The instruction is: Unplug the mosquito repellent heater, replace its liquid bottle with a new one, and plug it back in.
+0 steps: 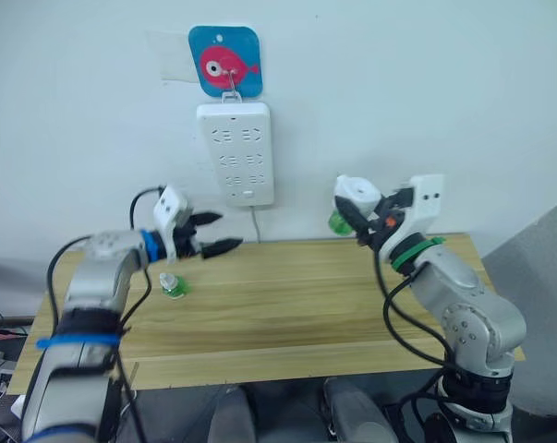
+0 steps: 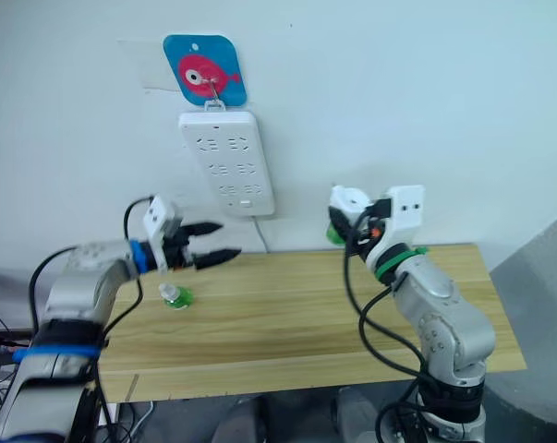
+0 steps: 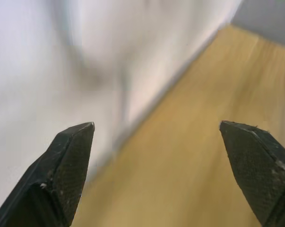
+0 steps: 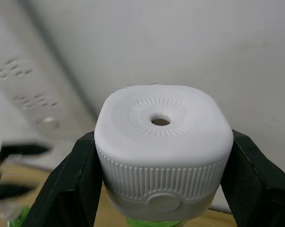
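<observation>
R tool [image 1: 357, 221] clamped on the mosquito repellent heater [image 1: 358, 193], held up off the surface [image 1: 287, 314], vent hole facing the wrist cam; green of a bottle [image 1: 338, 221] showing under it, prob. still screwed in, can't tell which one for sure. Heater already out of the power strip [image 1: 236, 152], which hangs on the wall from a blue fish hook plate [image 1: 224, 60], up and to the robot's left of the heater. L tool [image 1: 215, 234] spread wide, holding nothing, hovering above the surface, pointing toward the R side. White-capped green bottle, the new one [image 1: 173, 286], upright on the surface just below and slightly left of L tool, so L arm much nearer; long axis vertical. No readable brand or text anywhere; strip shows socket slots only.
</observation>
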Controlling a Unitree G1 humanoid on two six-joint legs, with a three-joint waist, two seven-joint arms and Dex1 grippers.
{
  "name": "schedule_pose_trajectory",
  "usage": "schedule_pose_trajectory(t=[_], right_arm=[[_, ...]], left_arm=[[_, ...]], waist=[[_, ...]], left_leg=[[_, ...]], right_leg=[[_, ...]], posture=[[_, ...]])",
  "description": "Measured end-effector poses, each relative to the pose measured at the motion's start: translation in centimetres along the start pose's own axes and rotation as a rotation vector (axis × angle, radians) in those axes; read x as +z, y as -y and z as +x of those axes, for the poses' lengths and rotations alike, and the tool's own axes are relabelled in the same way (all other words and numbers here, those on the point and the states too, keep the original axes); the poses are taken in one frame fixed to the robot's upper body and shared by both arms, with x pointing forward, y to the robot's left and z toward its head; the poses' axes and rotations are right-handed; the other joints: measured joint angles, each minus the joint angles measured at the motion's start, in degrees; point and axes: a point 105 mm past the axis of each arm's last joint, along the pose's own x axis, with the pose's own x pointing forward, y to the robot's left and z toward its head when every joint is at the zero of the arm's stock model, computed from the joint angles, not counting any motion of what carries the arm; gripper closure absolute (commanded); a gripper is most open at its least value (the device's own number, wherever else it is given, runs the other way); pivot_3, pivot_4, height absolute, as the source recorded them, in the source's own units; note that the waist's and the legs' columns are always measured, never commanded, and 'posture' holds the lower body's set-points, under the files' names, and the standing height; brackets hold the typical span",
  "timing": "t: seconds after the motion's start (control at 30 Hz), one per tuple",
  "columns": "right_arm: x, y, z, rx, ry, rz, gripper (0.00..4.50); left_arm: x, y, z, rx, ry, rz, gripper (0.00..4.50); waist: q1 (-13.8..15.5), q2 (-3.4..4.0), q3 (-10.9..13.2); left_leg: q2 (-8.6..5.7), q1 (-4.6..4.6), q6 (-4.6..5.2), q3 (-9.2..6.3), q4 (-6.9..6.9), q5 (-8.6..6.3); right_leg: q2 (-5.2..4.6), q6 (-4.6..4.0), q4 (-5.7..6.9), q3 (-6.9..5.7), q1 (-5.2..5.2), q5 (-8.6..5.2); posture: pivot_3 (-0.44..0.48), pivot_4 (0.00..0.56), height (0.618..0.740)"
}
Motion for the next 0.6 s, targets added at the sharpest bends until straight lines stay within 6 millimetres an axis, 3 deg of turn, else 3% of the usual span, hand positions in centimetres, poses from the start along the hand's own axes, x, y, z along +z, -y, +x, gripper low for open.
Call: schedule_pose_trajectory(t=[0.1, 0.17, 0.3, 0.43, 0.6], right_arm=[[-0.8, 1.3, -0.1, -0.031, -0.027, 0.114, 1.48], [-1.3, 1.7, -0.2, -0.043, -0.029, 0.228, 1.48], [-2.4, 2.1, -0.4, -0.055, -0.041, 0.486, 1.48], [-2.0, 1.8, -1.0, -0.023, -0.035, 0.662, 1.48], [-1.8, 0.9, -1.7, 0.013, -0.032, 0.838, 1.48]], left_arm=[[-1.4, 2.8, -1.2, -0.035, -0.033, 0.032, 0.04], [-0.9, 4.7, -1.3, -0.066, 0.005, 0.082, 0.04], [2.6, 8.7, 0.9, -0.122, 0.177, 0.198, 0.04], [6.3, 12.2, 3.6, -0.174, 0.354, 0.252, 0.04], [8.7, 13.6, 6.0, -0.149, 0.472, 0.233, 0.04]], waist=[[0.5, 0.0, 0.2], [0.9, 0.03, 0.2], [1.5, 0.06, 0.3], [1.3, 0.05, 0.3], [0.3, 0.06, 0.3]], left_leg=[[-0.01, -0.21, -0.04, 0.06, -0.1, -0.01], [-0.02, -0.21, -0.04, 0.09, -0.16, -0.02], [-0.12, -0.2, 0.15, 0.1, -0.05, -0.13], [-0.19, -0.19, 0.19, 0.1, 0.01, -0.15], [-0.12, -0.19, 0.24, 0.08, -0.06, -0.18]], right_leg=[[-0.06, -0.08, -0.04, 0.01, -0.26, -0.05], [-0.1, -0.11, -0.02, 0.04, -0.28, -0.08], [-0.14, -0.1, 0.03, 0.07, -0.22, -0.07], [-0.16, -0.08, 0.04, 0.09, -0.16, -0.06], [-0.02, -0.08, -0.01, 0.13, -0.17, -0.07]], posture=[[-0.121, 0.233, 0.74], [-0.115, 0.232, 0.74], [-0.115, 0.232, 0.74], [-0.124, 0.23, 0.74], [-0.144, 0.227, 0.74]])
